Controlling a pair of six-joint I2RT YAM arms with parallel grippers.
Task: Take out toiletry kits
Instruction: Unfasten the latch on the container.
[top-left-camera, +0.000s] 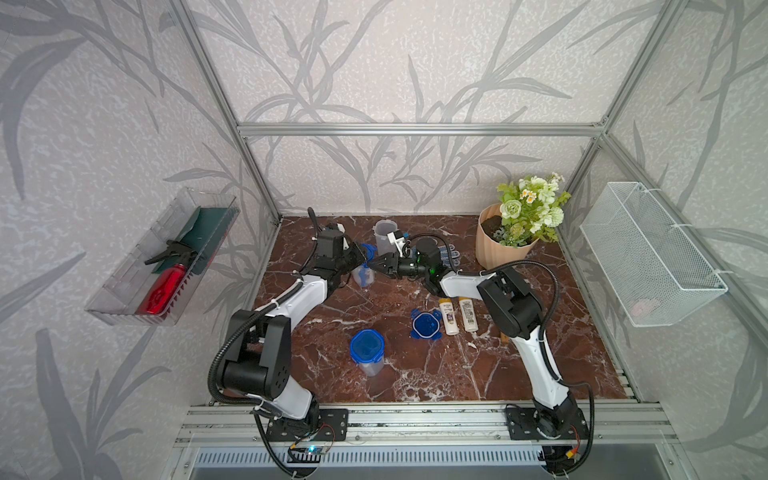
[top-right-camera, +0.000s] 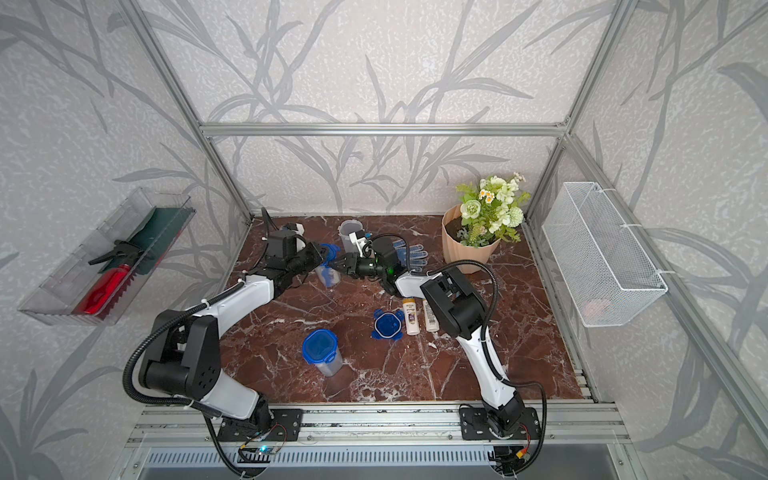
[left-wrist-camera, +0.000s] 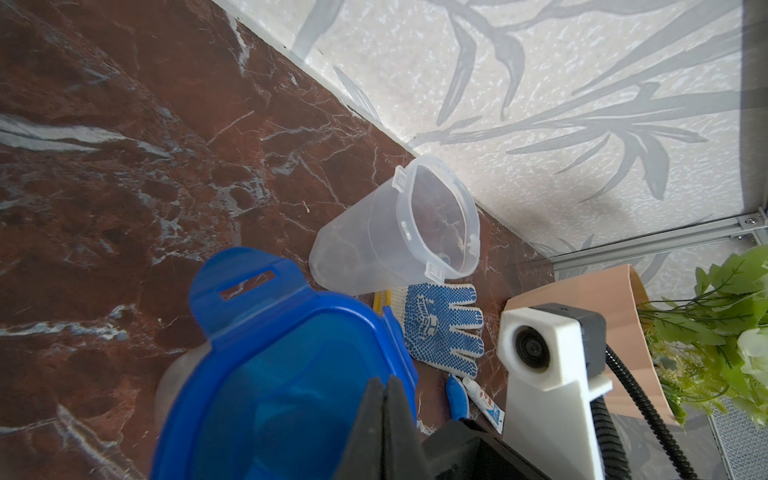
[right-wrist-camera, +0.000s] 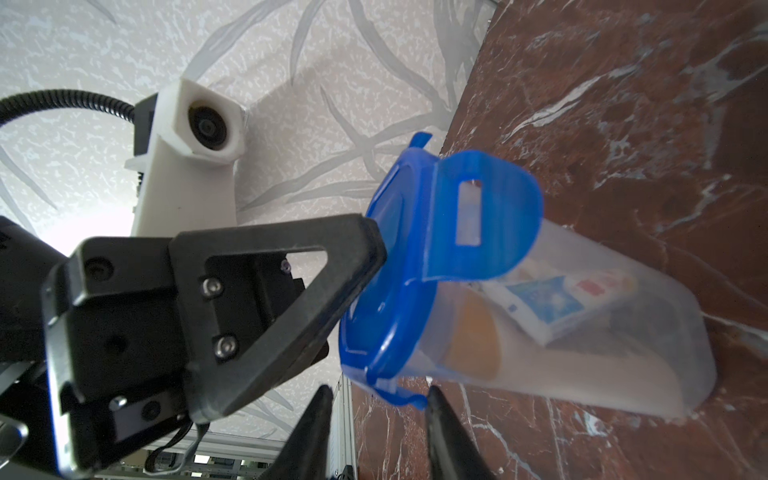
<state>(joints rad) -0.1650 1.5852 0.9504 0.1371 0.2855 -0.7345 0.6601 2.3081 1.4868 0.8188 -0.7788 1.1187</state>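
Left gripper (left-wrist-camera: 384, 390), jaws closed, presses its tips on the blue lid (left-wrist-camera: 282, 374) of a tilted clear cup (right-wrist-camera: 582, 332); right gripper (right-wrist-camera: 376, 401), jaws partly apart, straddles the lid's lower clip, not gripping it. Only the right wrist view shows a toothpaste tube (right-wrist-camera: 552, 303) and gold-capped bottle (right-wrist-camera: 469, 332) inside. In both top views two loose bottles (top-left-camera: 449, 318) lie beside the right arm (top-left-camera: 528, 345).

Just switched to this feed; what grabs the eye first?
Both grippers meet near the back at a tilted cup: the left gripper presses its closed tips on its blue lid, and the right gripper straddles a latch, jaws open. Nearer the front lie a loose lid and two bottles.
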